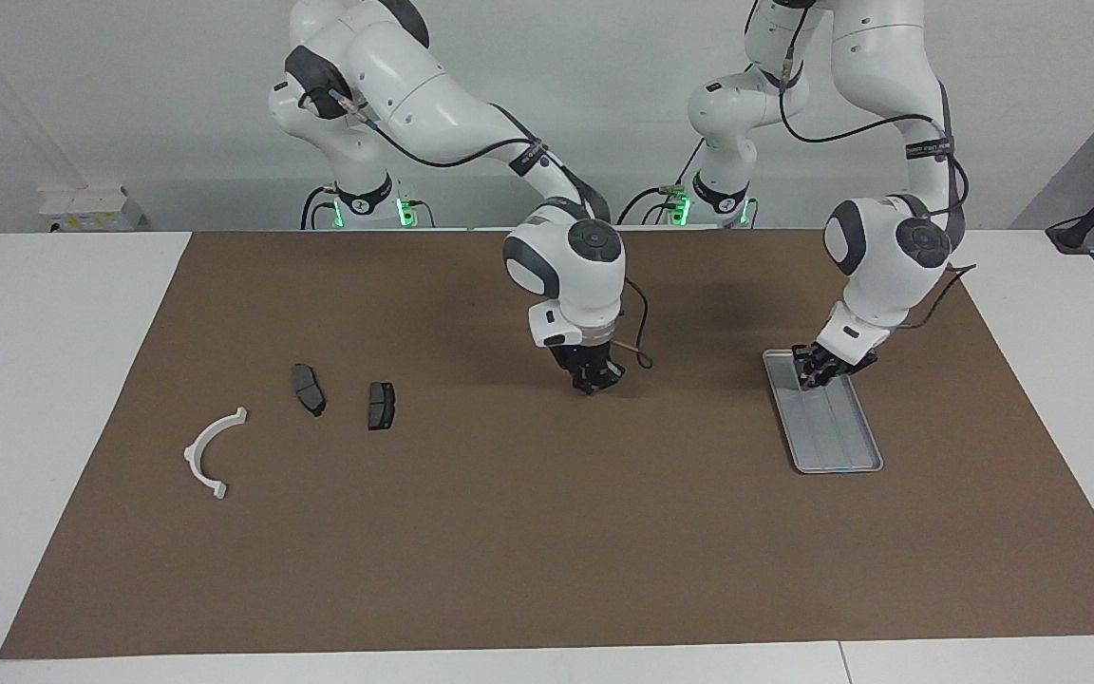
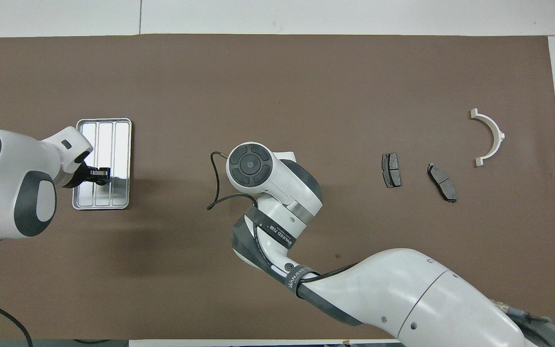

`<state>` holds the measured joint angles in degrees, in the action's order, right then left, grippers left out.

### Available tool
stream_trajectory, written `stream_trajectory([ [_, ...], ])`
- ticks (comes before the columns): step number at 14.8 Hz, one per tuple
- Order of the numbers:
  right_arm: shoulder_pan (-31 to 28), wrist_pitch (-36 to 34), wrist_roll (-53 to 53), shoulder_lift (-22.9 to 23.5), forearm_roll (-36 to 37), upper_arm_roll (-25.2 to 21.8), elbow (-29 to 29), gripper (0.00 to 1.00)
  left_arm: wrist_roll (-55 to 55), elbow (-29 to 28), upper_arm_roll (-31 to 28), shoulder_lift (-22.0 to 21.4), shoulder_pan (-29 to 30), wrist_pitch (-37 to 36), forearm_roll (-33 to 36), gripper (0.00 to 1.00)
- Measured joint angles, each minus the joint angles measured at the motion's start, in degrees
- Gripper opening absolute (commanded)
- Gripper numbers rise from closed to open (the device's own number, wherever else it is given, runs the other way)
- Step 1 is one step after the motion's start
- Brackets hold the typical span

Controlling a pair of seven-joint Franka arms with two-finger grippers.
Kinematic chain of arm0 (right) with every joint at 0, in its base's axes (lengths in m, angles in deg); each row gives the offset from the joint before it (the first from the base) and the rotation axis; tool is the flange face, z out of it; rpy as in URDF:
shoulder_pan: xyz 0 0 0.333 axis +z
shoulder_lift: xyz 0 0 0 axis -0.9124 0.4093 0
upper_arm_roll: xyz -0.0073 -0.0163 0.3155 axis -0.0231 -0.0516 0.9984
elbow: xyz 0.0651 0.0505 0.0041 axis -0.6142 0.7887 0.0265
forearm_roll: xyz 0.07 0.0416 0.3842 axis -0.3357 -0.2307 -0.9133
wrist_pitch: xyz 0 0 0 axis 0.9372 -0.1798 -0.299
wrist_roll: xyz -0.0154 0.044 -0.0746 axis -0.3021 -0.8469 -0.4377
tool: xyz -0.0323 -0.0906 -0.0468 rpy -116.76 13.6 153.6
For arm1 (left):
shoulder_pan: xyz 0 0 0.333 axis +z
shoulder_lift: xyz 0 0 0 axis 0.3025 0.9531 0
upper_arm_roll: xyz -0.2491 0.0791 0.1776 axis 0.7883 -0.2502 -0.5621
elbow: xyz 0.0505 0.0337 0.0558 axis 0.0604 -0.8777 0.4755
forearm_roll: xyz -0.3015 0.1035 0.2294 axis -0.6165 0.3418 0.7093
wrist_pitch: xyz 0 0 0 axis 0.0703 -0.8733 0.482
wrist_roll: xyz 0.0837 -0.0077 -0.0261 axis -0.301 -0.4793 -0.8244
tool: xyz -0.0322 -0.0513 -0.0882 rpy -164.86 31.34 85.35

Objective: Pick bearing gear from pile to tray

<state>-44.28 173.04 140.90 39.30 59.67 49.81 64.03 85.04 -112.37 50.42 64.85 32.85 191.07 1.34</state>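
Tray (image 1: 832, 442) under left hand (image 1: 811, 378), right hand (image 1: 594, 383) closed, over mat (image 1: 547, 532)

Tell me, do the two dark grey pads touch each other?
Apart. The overhead view shows bare brown mat between one dark grey pad and the other pad.

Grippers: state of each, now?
Left gripper: over the tray, cannot tell if open or holding anything.
Right gripper: shut on something small, over the bare mat.
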Motion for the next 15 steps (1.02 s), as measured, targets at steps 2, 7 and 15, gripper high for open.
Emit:
stream_trajectory([
  [2, 0.00, 0.05, 0.33, 0.00, 0.00, 0.00, 0.08, 0.77, 0.00, -0.11, 0.02, 0.66, -0.01, 0.32, -0.01, 0.00],
  [7, -0.14, -0.12, 0.64, -0.02, 0.00, -0.12, 0.18, 1.00, 0.05, -0.18, 0.02, 1.07, -0.01, 0.42, -0.03, 0.95],
  [15, -5.46, -5.81, -5.65, -2.89, 0.21, -0.49, -4.10, 1.00, -11.70, 14.22, 0.58, 0.11, -8.55, -16.38, -0.82, 1.00],
])
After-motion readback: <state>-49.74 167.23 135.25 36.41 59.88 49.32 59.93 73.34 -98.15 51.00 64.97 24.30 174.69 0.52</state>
